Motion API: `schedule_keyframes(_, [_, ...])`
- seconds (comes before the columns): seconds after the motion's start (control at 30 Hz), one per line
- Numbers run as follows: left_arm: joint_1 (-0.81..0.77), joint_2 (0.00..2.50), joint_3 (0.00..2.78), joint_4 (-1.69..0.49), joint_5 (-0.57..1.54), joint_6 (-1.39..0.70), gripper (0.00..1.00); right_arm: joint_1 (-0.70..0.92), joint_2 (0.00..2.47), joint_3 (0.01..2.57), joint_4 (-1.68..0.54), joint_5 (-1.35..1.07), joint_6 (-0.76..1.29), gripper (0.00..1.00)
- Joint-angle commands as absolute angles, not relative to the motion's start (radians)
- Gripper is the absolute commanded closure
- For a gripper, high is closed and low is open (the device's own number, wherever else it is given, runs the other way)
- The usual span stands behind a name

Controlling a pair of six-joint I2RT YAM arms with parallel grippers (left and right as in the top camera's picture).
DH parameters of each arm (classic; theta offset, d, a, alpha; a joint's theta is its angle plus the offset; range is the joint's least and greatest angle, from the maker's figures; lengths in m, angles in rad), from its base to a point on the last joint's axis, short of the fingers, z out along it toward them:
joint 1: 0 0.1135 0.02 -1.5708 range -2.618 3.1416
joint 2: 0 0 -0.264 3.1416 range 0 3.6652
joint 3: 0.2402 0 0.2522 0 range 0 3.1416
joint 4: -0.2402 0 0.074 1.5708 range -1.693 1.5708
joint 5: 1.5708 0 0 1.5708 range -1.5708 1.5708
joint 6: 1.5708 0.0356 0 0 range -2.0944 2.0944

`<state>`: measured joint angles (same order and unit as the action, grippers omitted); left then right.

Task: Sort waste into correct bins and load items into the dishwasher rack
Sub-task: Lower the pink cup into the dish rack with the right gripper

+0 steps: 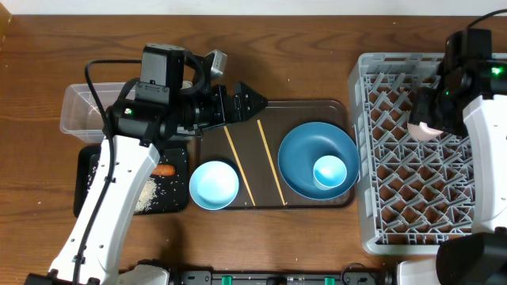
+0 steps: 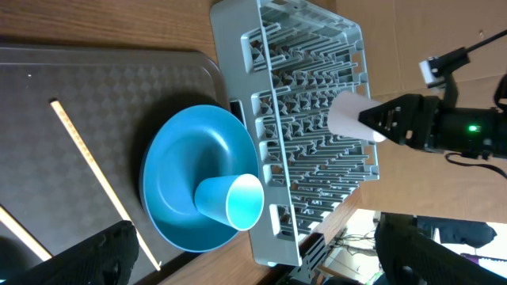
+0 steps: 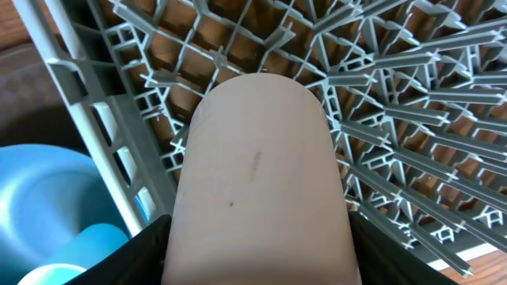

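Sausage (image 1: 164,169) and rice (image 1: 146,195) lie in the black tray (image 1: 83,184) at lower left. Left tool (image 1: 252,104) hangs spread wide and empty above the brown tray's (image 1: 317,106) upper left corner. At right, the right tool (image 3: 261,247) clamps the pink cup (image 1: 425,130) over the rack (image 1: 372,166).

The left arm (image 1: 111,198) extends from the near edge of the table, its wrist turned so that the left gripper (image 1: 252,101) points to the robot's right, tilted downward and high over the table. Its jaws are spread wide with nothing between them, and both fingers (image 2: 95,253) show at the lower corners of the left wrist view. The right arm (image 1: 487,158) reaches forward along the right side, and the right gripper (image 1: 432,119) points down, clamped across the sides of the small pink cup (image 3: 257,182).
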<state>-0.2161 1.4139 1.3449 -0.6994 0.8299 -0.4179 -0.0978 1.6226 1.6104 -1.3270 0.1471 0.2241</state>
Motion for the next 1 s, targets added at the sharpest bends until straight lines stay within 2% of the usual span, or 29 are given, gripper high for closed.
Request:
schedule_keyframes(0.0, [-0.213, 1.420, 1.345, -0.699, 0.820, -0.408, 0.02, -0.098, 1.622, 1.573, -1.304, 0.152, 0.239, 0.92])
schedule_keyframes(0.73, [-0.213, 1.420, 1.345, -0.699, 0.820, -0.408, 0.02, -0.098, 1.622, 1.341, -1.089, 0.123, 0.270, 0.86])
schedule_keyframes(0.83, [-0.212, 1.420, 1.345, -0.699, 0.820, -0.408, 0.02, -0.098, 1.622, 1.330, -1.080, 0.123, 0.270, 0.78])
schedule_keyframes(0.93, [-0.212, 1.420, 1.345, -0.699, 0.820, -0.408, 0.02, -0.098, 1.622, 1.325, -1.077, 0.123, 0.270, 0.62])
schedule_keyframes(0.97, [-0.213, 1.420, 1.345, -0.699, 0.820, -0.408, 0.02, -0.098, 1.622, 1.325, -1.077, 0.123, 0.270, 0.53])
